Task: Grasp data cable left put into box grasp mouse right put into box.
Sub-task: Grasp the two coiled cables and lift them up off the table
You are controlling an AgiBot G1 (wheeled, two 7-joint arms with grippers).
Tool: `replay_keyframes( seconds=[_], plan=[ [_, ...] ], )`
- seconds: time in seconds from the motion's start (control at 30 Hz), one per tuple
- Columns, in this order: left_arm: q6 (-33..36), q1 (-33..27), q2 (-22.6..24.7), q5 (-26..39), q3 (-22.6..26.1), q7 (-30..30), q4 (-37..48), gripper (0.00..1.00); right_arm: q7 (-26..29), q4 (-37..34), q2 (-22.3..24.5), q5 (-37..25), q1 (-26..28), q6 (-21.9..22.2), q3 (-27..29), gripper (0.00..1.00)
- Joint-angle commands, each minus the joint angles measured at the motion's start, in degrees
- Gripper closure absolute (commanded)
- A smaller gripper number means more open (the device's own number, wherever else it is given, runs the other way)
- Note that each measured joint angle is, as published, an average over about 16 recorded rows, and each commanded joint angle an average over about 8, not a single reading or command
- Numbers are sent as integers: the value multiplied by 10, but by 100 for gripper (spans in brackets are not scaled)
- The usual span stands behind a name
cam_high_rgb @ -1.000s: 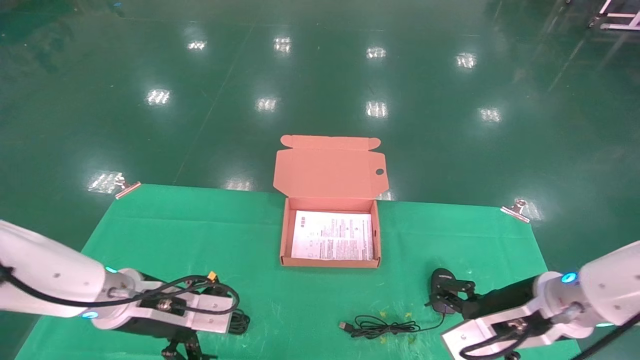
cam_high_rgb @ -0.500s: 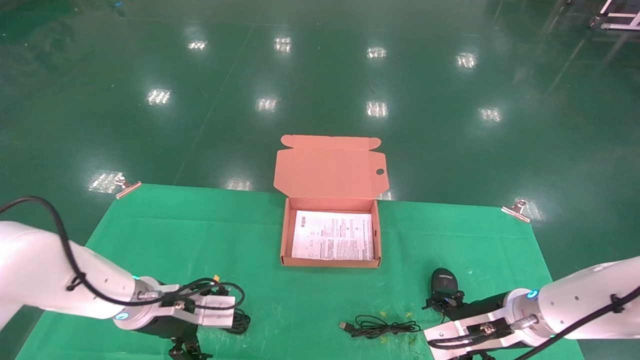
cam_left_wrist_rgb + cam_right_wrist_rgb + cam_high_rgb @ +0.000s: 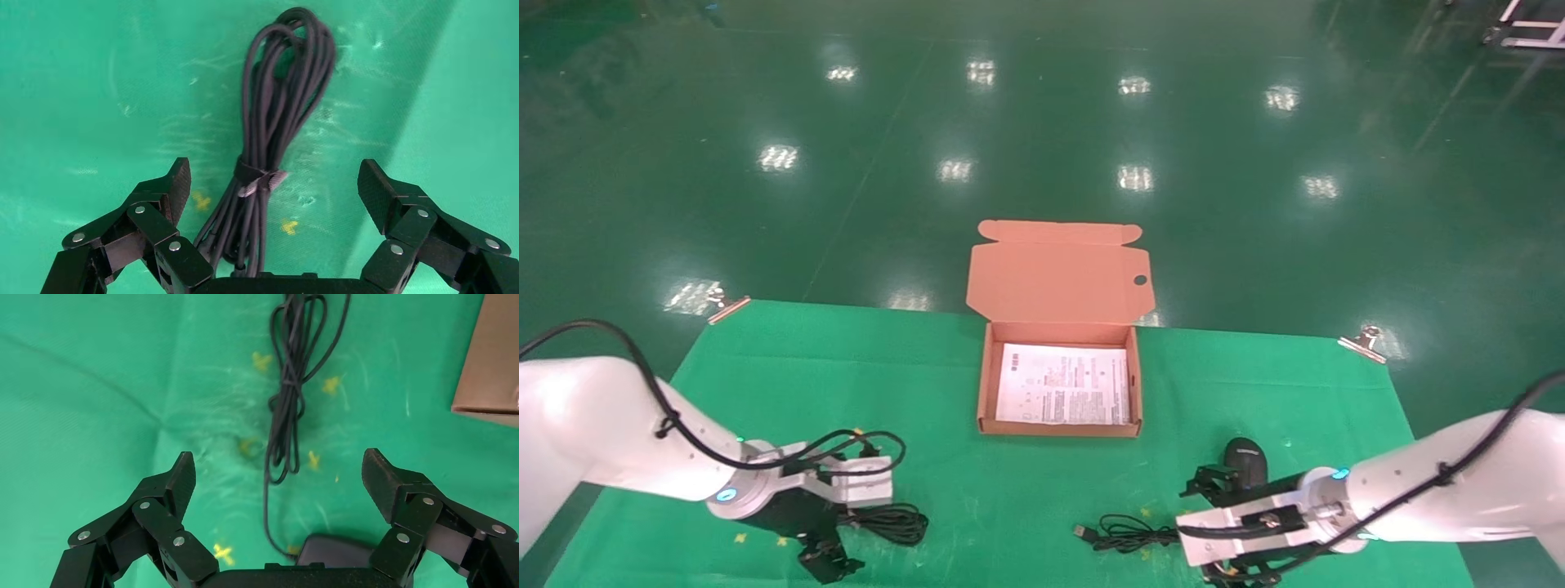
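Observation:
The data cable, a black coil bound with a strap, lies on the green cloth between the fingers of my open left gripper. From the head view the data cable is at the front left, just right of the left gripper. The black mouse rests at the front right, and its cord is bunched to its left. My right gripper hovers open just in front of the mouse, touching nothing. The orange box stands open at the table's middle back.
A printed paper sheet lies in the box, whose lid leans back past the table's far edge. Metal clips hold the cloth at the far corners. A corner of the box shows in the right wrist view.
The left arm came down toward the cable coil, its open fingers now on either side of it. The right arm swung left and nearer the front edge, beside the mouse. Nothing was taken hold of.

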Motion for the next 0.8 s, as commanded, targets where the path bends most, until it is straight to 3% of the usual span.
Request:
replay_keyframes(
  seconds=[0.03,0.07,0.1,0.3,0.33,0.37,0.8],
  plan=[
    [-6,-4,5,-5,-3,8,25,0,-10,-23,-12,0,1,9,0,0],
    [-9,-6,7,-7,-4,12,34,5,-14,-35,-18,1,2,12,0,1],
    [-12,-8,8,-8,-5,16,42,17,-18,-46,-23,1,3,15,0,8],
    [-23,-15,13,-12,-9,34,78,92,-32,-96,-46,3,8,30,0,83],
    [-24,-16,13,-12,-9,35,81,99,-33,-99,-48,3,8,31,0,95],
    [-25,-16,14,-12,-9,36,83,100,-33,-102,-49,3,8,32,0,100],
    [-23,-16,12,-13,-9,33,75,100,-31,-93,-45,4,8,29,1,100]
  ],
)
